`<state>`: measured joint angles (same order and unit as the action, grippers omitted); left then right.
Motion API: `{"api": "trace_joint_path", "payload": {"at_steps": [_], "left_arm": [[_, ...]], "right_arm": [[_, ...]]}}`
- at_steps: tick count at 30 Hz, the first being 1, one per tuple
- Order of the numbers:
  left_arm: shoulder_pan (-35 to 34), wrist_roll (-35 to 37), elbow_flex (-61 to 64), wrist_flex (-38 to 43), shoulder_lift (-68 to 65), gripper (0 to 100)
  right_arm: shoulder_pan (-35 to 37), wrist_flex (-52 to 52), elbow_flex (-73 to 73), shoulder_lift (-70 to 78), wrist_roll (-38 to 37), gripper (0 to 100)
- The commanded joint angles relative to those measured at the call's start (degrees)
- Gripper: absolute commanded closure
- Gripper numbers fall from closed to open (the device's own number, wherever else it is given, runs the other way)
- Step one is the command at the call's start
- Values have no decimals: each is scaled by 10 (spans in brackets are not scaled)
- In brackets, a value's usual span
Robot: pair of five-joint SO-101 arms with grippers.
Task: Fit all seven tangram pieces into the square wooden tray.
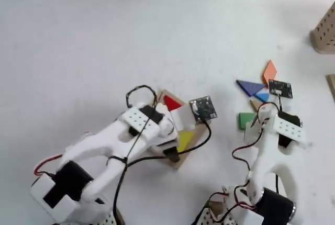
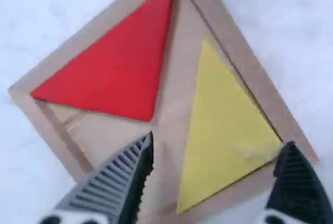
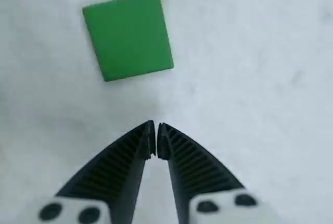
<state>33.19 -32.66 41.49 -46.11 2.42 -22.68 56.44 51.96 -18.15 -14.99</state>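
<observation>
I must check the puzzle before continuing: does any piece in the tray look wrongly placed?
The yellow triangle does: its long edge faces the red triangle across a bare strip of the tray, instead of lying along the rim.

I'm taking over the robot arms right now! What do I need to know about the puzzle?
Left gripper: open, above the wooden tray.
Right gripper: shut, holding nothing, over the bare table near the green square.
Done: the red triangle and yellow triangle lie in the tray.
Left: the green square, orange piece, dark blue triangle and light blue piece lie loose on the table by the right arm; they go in the tray.
</observation>
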Motion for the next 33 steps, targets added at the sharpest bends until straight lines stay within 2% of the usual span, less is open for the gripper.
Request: {"api": "trace_joint_path", "payload": {"at_steps": [1, 13, 20, 31, 33], "left_arm": [[-24, 4, 4, 6, 0, 639], [-32, 1, -21, -5, -37, 640], [-24, 0, -82, -44, -88, 785], [-23, 4, -81, -42, -84, 805], [-23, 4, -85, -43, -84, 841]], "right_arm": [[-7, -7, -22, -21, 5, 981], [-7, -7, -22, -20, 4, 981], [-7, -7, -22, -20, 4, 981], [0, -11, -22, -20, 3, 981], [7, -15, -20, -18, 3, 981]]}}
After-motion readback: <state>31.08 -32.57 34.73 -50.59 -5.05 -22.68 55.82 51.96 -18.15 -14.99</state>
